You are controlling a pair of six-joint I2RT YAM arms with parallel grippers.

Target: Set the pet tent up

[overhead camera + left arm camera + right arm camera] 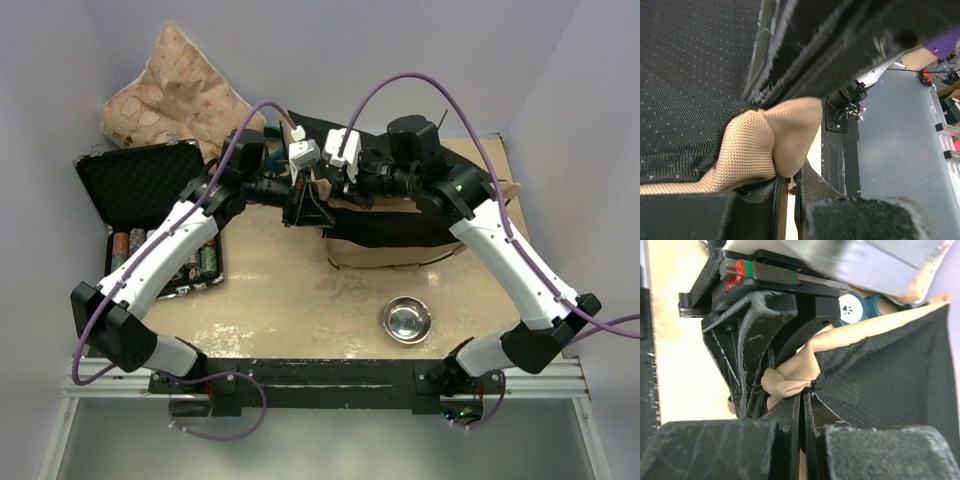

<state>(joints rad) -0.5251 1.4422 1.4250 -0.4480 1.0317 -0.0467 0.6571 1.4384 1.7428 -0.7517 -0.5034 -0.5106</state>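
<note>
Pinching the pet tent from two sides at its left edge: left jaws narrowed onto a bunched fold of tan cloth right at the hem of the dotted black lining, right jaws clamped tight on that same tan fold, tip to tip with the left ones. Partly held up by the jaws over the far middle of the desk, black lining uppermost, a tan border along the near side, its right part tucked under the right arm. Hemmed in on the left by an open black case just beside the left arm, with a tan pillow behind the case at the back corner. Bare desk in front of the tent, apart from a steel bowl sitting nearer the right arm and well clear of the cloth. Closed in by pale walls on the left, back and right
</note>
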